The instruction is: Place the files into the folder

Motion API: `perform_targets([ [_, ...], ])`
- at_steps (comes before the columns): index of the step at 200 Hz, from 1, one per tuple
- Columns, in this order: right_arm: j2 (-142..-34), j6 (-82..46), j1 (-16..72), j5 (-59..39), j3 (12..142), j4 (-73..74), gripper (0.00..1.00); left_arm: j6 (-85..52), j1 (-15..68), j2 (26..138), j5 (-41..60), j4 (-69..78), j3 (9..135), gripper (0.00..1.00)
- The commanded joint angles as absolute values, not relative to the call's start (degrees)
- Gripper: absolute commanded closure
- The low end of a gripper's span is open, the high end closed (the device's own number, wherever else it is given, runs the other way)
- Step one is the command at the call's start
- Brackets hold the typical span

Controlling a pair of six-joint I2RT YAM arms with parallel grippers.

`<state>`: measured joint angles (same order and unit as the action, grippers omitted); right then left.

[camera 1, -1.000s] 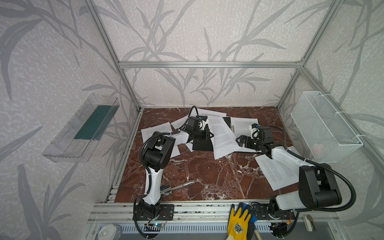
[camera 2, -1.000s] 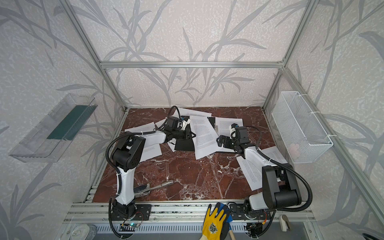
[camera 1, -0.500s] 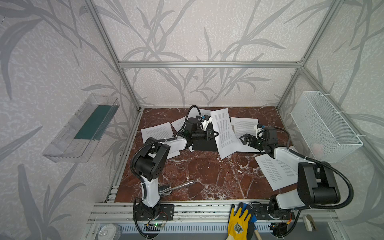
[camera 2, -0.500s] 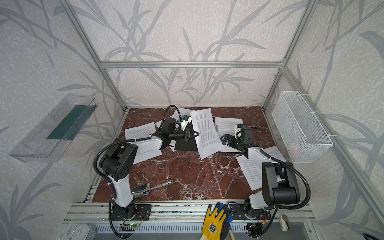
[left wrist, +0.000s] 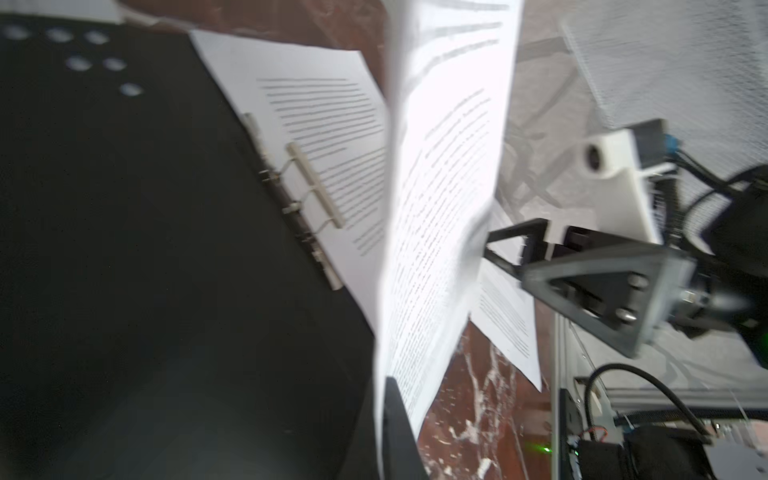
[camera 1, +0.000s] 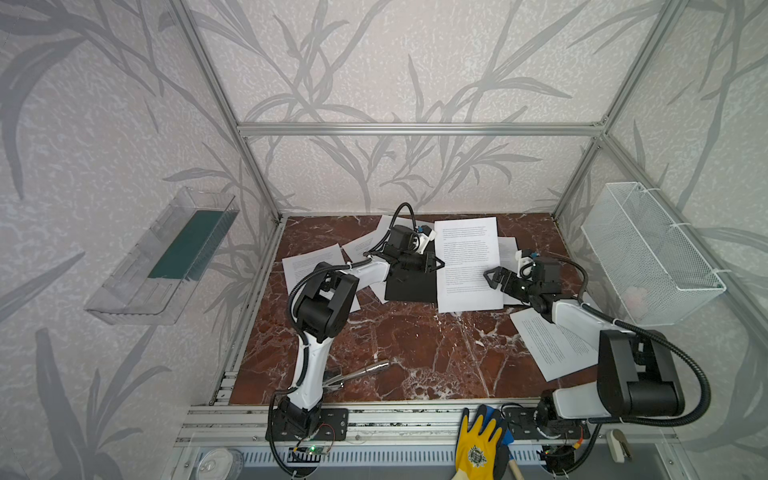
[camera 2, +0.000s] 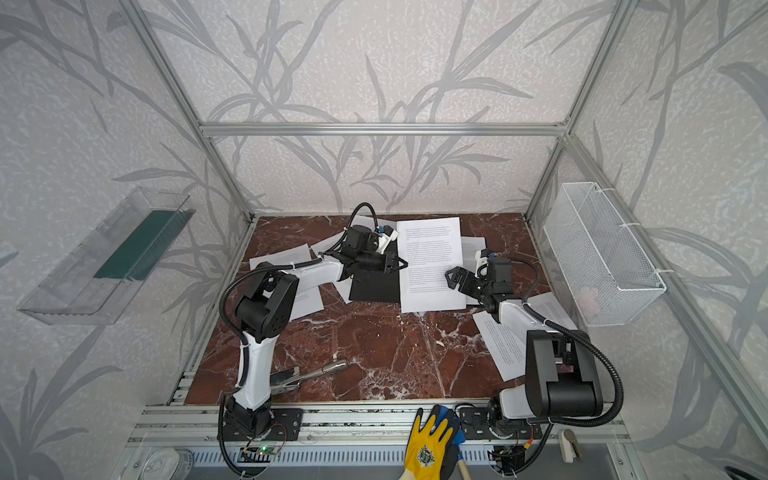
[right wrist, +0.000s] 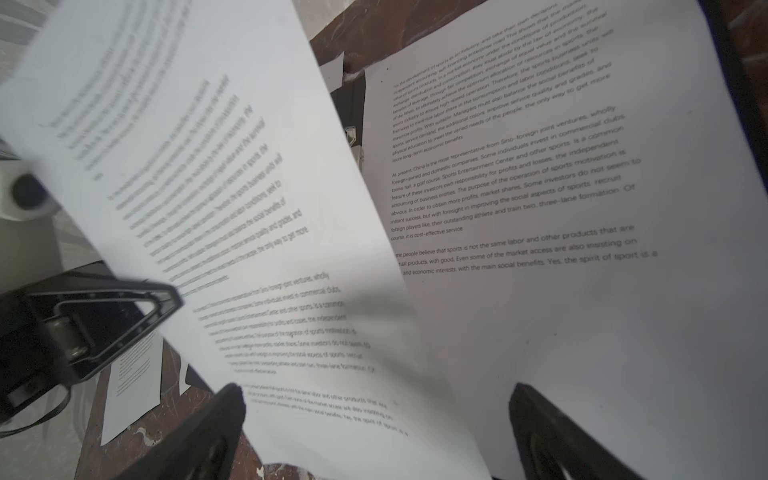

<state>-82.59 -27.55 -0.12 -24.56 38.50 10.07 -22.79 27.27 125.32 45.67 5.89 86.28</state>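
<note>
Paper sheet (left wrist: 436, 208) bends, seemingly pinched.

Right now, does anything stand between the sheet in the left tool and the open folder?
Nothing solid. The held sheet hangs from the left tool over the right half of the folder, where one sheet already lies with the spine clip across its edge. The open right tool stands alongside.

**Bystanders at the tabletop**

A metal tool (camera 1: 360, 372) lay near the tabletop's (camera 1: 419, 349) front edge, toward its left corner. Beyond that edge — a yellow glove (camera 1: 476, 445). A clear wall tray (camera 1: 124, 286) held a dark green slab (camera 1: 188, 245); opposite hung a white wire basket (camera 1: 648, 249).
</note>
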Motion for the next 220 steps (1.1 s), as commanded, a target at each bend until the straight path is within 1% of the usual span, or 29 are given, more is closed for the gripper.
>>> perform_targets([
  [1,-84.7,-27.9,-0.2,-25.3,39.2,12.4,0.00,-20.1,25.9,130.2,42.6,-6.6,92.8,1.00],
  [26,-88.4,-27.8,-0.1,-26.7,40.9,13.2,0.02,-19.6,25.4,134.0,42.5,-11.0,97.2,1.00],
  [76,-96.7,-26.7,0.3,-30.1,46.0,14.2,0.08,-18.5,25.3,133.6,41.2,-11.5,96.8,1.00],
  [105,-100.1,-25.3,0.5,-30.7,49.4,12.9,0.09,-17.5,25.3,134.6,40.6,-13.1,98.1,1.00],
  [132,-103.2,-21.9,0.6,-31.2,54.7,7.9,0.10,-16.8,25.3,135.3,40.8,-13.8,98.7,1.00],
  [150,-106.0,-19.6,0.6,-33.0,58.9,4.0,0.16,-16.2,25.4,135.3,41.2,-13.8,98.6,1.00],
  [158,-107.0,-18.8,0.5,-33.7,60.5,2.8,0.18,-16.0,25.3,135.3,41.2,-14.0,98.8,1.00],
  [220,-112.5,-18.2,0.6,-35.8,66.8,-0.8,0.18,-14.5,25.6,136.7,43.7,-15.3,100.2,1.00],
])
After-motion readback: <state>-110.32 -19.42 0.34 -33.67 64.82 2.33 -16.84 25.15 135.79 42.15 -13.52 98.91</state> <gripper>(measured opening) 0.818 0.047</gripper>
